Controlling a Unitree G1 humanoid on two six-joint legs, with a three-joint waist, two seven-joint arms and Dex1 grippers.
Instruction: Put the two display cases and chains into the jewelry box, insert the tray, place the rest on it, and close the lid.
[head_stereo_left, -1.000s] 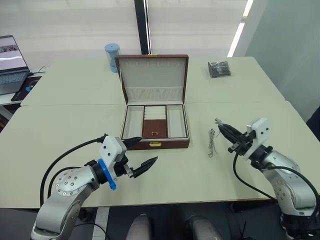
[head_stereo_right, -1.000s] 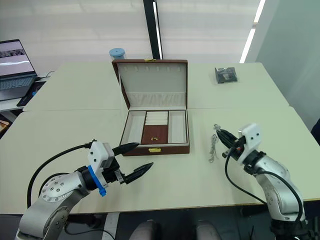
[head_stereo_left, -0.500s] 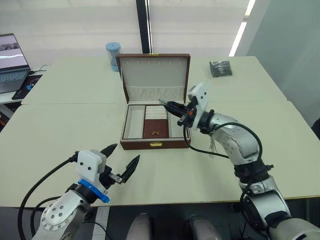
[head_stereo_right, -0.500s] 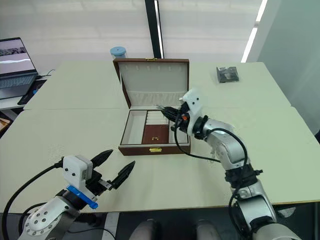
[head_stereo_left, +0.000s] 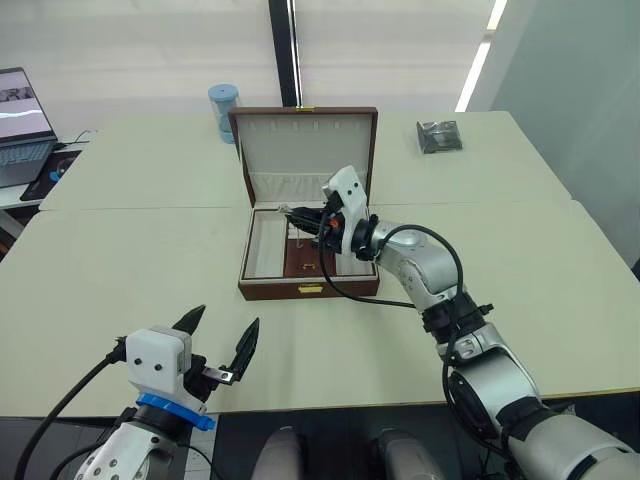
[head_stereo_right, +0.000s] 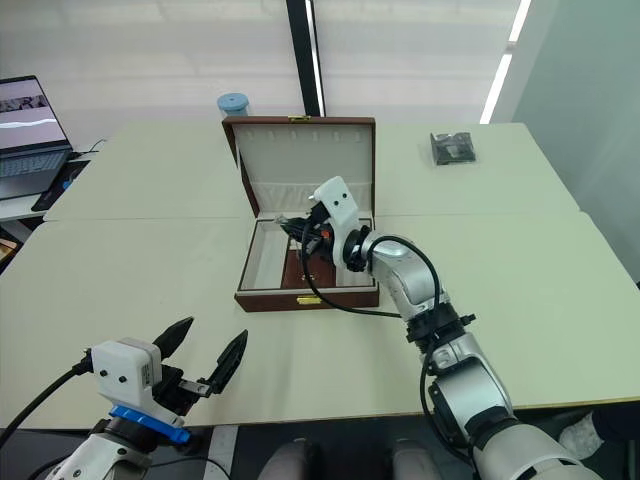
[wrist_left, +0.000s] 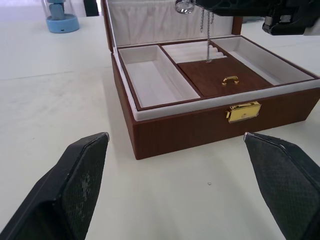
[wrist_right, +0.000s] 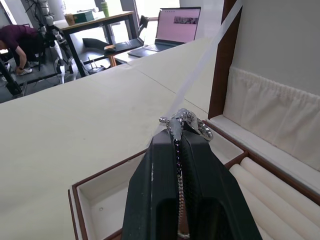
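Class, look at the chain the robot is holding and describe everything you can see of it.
The chain is thin, silvery and looks like metal, with a small ring end poking out past the tip of the right gripper. The jaws are shut on it near that end. The rest hangs straight down as a doubled strand over the brown centre section of the tray seated in the open jewelry box, its lower end at or just above the surface.
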